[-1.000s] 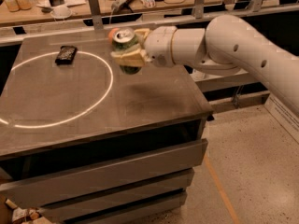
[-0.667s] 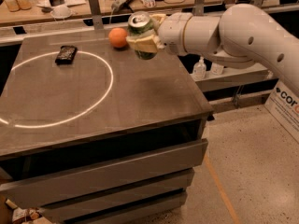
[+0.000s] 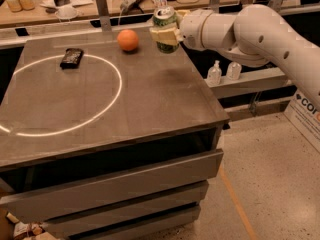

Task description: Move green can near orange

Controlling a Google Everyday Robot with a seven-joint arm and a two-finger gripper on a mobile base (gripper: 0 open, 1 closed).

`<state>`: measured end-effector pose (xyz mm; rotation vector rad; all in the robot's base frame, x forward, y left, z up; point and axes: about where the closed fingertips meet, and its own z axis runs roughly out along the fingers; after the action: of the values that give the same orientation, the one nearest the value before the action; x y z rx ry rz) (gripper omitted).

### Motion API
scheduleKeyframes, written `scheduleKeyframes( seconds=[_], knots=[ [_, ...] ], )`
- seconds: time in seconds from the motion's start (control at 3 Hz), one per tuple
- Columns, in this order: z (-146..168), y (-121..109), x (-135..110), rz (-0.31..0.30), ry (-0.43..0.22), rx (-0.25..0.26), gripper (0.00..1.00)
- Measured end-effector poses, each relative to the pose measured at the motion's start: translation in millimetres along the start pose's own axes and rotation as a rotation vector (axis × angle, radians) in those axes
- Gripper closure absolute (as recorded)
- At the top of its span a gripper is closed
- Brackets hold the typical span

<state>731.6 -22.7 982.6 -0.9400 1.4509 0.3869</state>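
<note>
The green can (image 3: 166, 20) with a silver top is held upright in the air above the table's far right part. My gripper (image 3: 164, 35) is shut on the green can, its pale fingers wrapped round the can's body, with the white arm reaching in from the right. The orange (image 3: 128, 40) sits on the table near the far edge, a short way to the left of the can and below it. The can does not touch the table.
A flat black packet (image 3: 71, 58) lies at the far left inside a bright ring of light on the grey table (image 3: 150, 104). Drawers are below the front edge. Two small bottles (image 3: 222, 72) stand on a shelf to the right.
My gripper has carried the green can to the right and slightly up, uncovering the orange. The orange and the packet have not moved.
</note>
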Motion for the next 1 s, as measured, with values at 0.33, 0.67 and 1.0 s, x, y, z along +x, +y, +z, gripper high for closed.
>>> scheduleKeyframes(
  seconds=[0.33, 0.67, 1.0],
  knots=[
    [28.6, -28.6, 24.3, 0.071, -0.001, 0.016, 1.00],
    [56.5, -52.4, 46.0, 0.129, 0.001, 0.022, 1.00],
    [89.6, -69.7, 65.9, 0.176, 0.022, -0.001, 0.77]
  ],
)
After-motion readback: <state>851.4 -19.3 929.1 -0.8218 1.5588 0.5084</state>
